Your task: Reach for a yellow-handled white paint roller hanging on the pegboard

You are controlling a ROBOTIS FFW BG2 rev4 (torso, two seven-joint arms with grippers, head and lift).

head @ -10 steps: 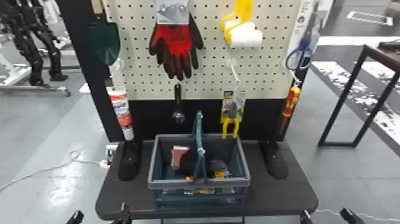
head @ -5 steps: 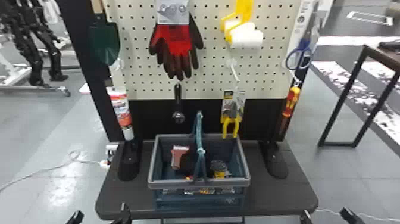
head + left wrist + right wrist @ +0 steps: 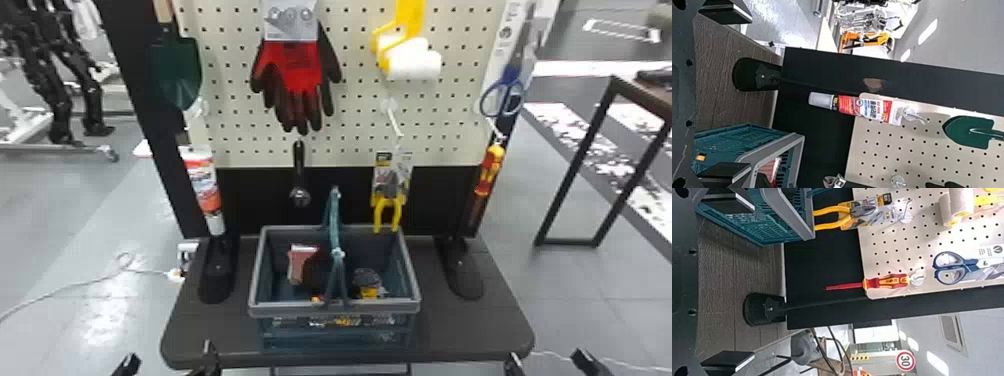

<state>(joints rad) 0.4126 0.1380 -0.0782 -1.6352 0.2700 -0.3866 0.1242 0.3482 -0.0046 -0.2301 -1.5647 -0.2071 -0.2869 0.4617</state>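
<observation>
Nothing has visibly moved since the earlier head-view frames: both arms, the basket (image 3: 335, 309) and everything hanging hold their places. The white paint roller (image 3: 414, 64) hangs on the pegboard (image 3: 357, 120) in the upper right-centre of the head view, its white sleeves lying across at a slight tilt and its yellow handle (image 3: 411, 17) running upward, roughly upright, until the frame's top edge cuts it off. The right gripper (image 3: 547, 358) waits at the lower right, beyond the front edge of the bench (image 3: 470, 327), its jaws spread wide with nothing between them; the left gripper (image 3: 170, 353), at the lower left, is just as wide open and empty. Of the two, the right looks the nearer and so the likelier to go. From its jaws the roller lies forward, well up, and inward toward the middle of the board. The reach therefore seems to call for a long rise along with a shift inward, ending higher than the sleeves so the jaws can close from either side of that upright handle. Coming in too far to the right could brush the blue-handled scissors (image 3: 502, 97) or the screwdriver (image 3: 490, 170); coming in too low could catch the yellow-handled pliers (image 3: 387, 210) hanging beneath the roller.
</observation>
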